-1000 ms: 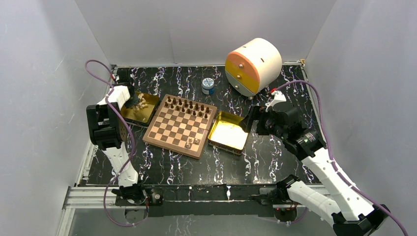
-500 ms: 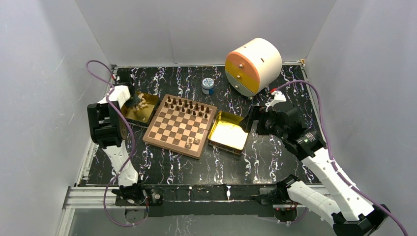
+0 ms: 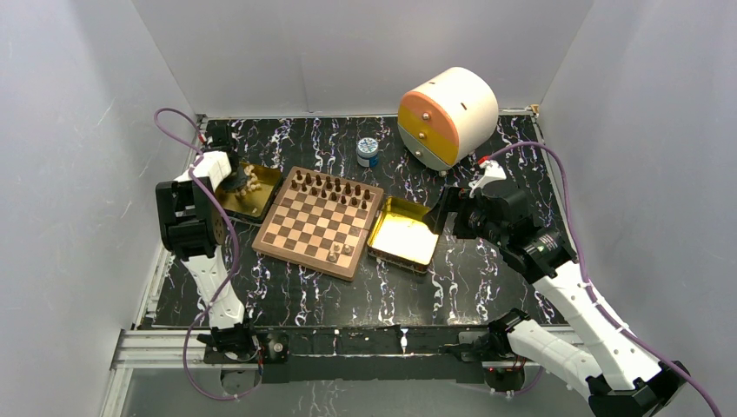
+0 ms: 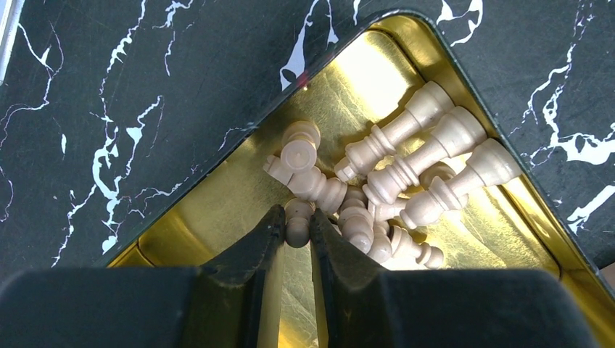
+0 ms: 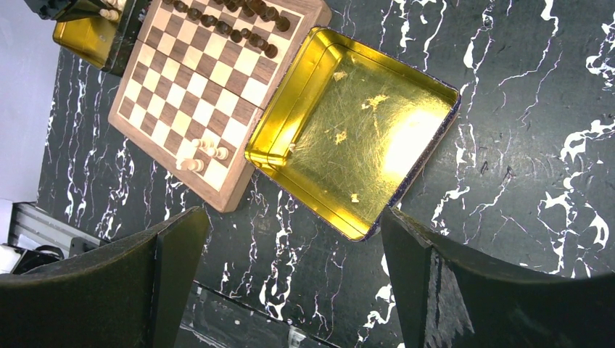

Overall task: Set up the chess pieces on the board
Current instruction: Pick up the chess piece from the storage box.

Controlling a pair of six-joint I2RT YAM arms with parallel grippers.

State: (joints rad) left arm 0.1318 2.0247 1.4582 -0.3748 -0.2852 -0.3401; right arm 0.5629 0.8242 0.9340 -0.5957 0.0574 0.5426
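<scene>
The board lies mid-table. Dark chess pieces fill its two far rows, and three pale ones stand near its front right corner. My left gripper is down in the gold tray left of the board. In the left wrist view its fingers pinch a small pale chess piece at the edge of a heap of pale pieces. My right gripper hangs wide open and empty, above the table beside a second gold tray.
A white, orange and yellow drum lies on its side at the back right. A small blue jar stands behind the board. The right tray touches the board's right side. White walls enclose the table.
The left jaws have narrowed onto a pale piece in the left tray, and the left arm has shifted slightly. The right arm has not moved.
</scene>
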